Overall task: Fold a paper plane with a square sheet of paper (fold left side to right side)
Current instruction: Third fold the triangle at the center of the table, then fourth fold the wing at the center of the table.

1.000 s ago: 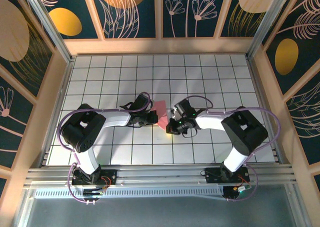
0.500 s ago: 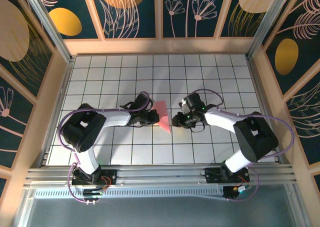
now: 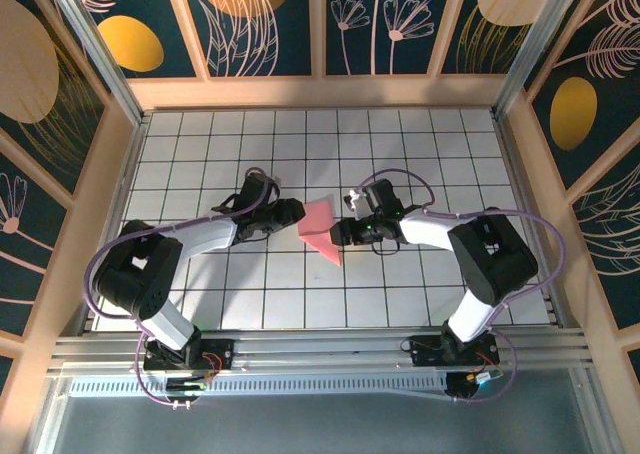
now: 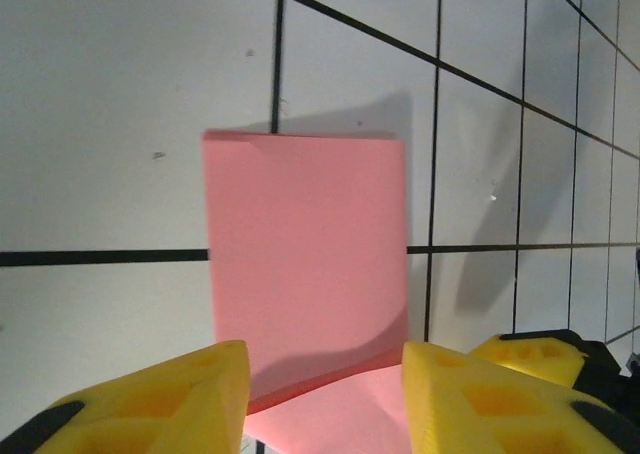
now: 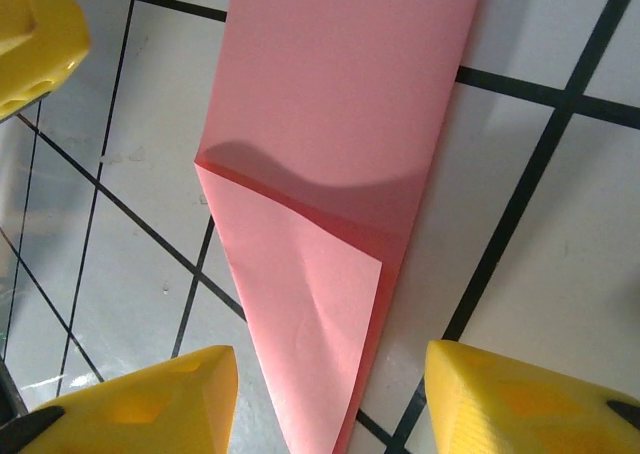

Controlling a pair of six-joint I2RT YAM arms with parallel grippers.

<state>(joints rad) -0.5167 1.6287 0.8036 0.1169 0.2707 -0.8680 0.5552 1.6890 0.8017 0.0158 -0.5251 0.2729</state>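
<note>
The bench (image 3: 200, 154) carries everything; the left gripper (image 3: 294, 214) and right gripper (image 3: 336, 234), closed at the paper a moment ago, now stand spread and pinch nothing; the half-made paper plane (image 3: 318, 226) lies flat between them, so this crease looks pressed; its point runs off the right wrist view, layers uncountable.

The top view looks steeply down from above and behind the arm bases (image 3: 178, 354), low in its frame, over the whole tiled table (image 3: 300, 304). Each wrist view points downward from very close, yellow fingertips (image 4: 160, 394) in its lower corners. All three share the folded pink paper (image 3: 320, 229).
</note>
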